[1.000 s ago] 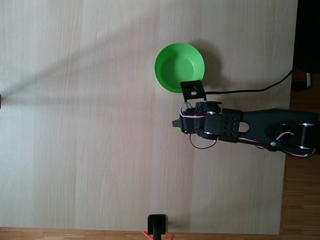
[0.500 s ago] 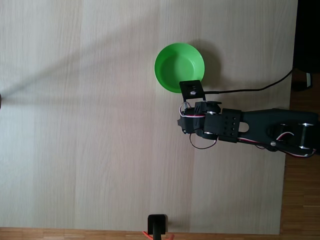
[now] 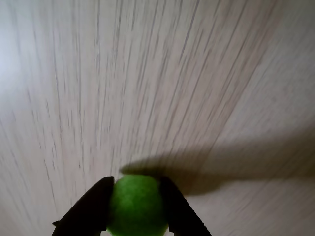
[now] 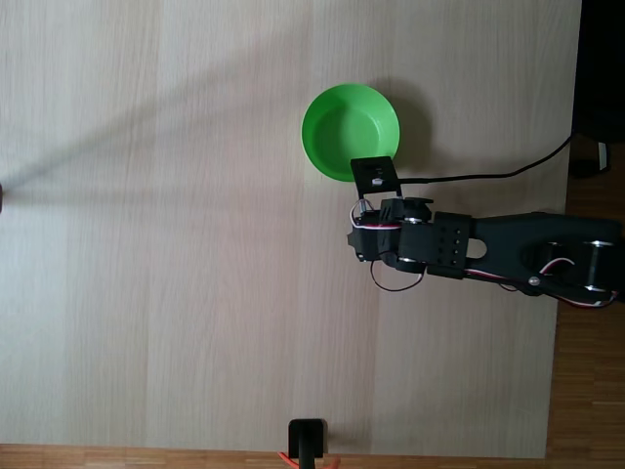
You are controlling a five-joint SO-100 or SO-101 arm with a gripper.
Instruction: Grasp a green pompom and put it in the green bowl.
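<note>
In the wrist view a fuzzy green pompom (image 3: pixel 136 206) is pinched between my two black fingers (image 3: pixel 93 206), still down at the pale wooden table with its shadow beside it. My gripper (image 3: pixel 135 189) is shut on it. In the fixed view the green bowl (image 4: pixel 349 132) stands on the table just above my gripper (image 4: pixel 354 241), a short gap apart, and looks empty. The wrist hides the pompom in the fixed view.
The pale wood table (image 4: pixel 176 244) stretches wide to the left in the fixed view. A black cable (image 4: pixel 488 176) runs from the arm to the right edge. A small black stand (image 4: pixel 308 440) sits at the bottom edge.
The gripper tip has drawn slightly rightward, toward the arm's base; the bowl has not moved.
</note>
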